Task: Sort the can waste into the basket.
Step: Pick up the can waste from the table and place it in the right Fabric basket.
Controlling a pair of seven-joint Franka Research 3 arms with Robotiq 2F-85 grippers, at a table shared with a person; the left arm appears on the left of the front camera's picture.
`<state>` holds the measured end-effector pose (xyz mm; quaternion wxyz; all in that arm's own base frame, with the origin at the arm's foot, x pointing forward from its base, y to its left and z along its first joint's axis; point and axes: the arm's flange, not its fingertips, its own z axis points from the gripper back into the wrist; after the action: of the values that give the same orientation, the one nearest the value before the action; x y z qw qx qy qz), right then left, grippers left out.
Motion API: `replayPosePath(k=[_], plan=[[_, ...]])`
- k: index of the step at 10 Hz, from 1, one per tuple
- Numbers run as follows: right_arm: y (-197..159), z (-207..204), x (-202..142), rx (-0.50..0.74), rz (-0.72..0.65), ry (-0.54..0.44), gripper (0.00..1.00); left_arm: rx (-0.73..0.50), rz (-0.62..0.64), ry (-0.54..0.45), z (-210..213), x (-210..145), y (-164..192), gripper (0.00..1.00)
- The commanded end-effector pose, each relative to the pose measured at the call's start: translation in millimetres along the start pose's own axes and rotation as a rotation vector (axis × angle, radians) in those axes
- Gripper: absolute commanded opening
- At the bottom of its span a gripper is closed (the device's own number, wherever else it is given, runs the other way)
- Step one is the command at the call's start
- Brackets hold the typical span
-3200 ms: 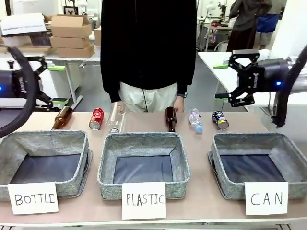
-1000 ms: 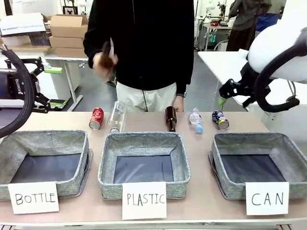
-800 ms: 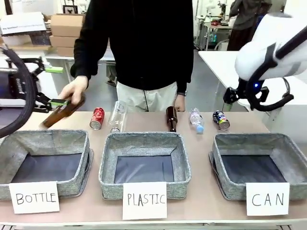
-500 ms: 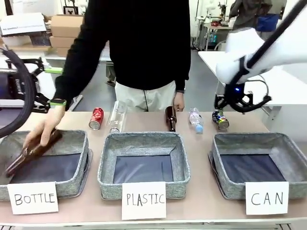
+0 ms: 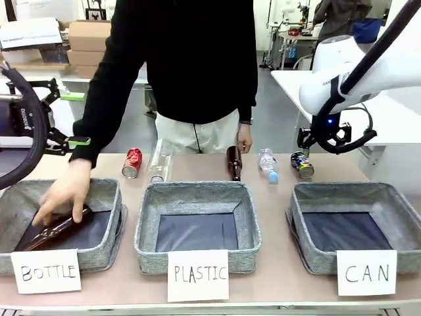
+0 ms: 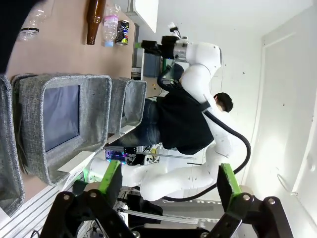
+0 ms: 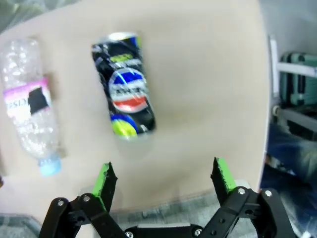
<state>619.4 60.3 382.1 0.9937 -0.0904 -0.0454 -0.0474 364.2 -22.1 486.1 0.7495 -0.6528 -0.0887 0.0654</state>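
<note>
Right hand (image 7: 162,173) wide open, empty, over dark can (image 7: 124,91) at far edge of worktop (image 7: 198,74); left hand (image 6: 169,172) open, empty.

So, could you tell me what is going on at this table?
The person's hand rests on a brown bottle inside the BOTTLE basket. The right gripper, open, hovers over the dark can, which lies on the table beside a clear plastic bottle. The red can lies untouched farther along, and the CAN basket holds nothing yet. The left gripper is open, off to the side.
</note>
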Motion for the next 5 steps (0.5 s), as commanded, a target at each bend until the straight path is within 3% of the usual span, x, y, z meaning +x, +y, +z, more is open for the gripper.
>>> replayPosePath(k=[1, 3, 5], plan=[[3.7, -25.0, 42.5, 0.081, 0.123, 0.014, 1.00, -0.027, -0.015, -0.004, -1.4, 1.0, -1.1, 1.00], [2.5, -38.6, 53.4, 0.114, 0.129, 0.037, 1.00, -0.027, -0.015, -0.004, -1.4, 1.0, -1.1, 1.00], [4.5, -60.2, 65.0, 0.140, 0.120, 0.123, 1.00, -0.027, -0.015, -0.004, -1.4, 1.0, -1.1, 1.00]])
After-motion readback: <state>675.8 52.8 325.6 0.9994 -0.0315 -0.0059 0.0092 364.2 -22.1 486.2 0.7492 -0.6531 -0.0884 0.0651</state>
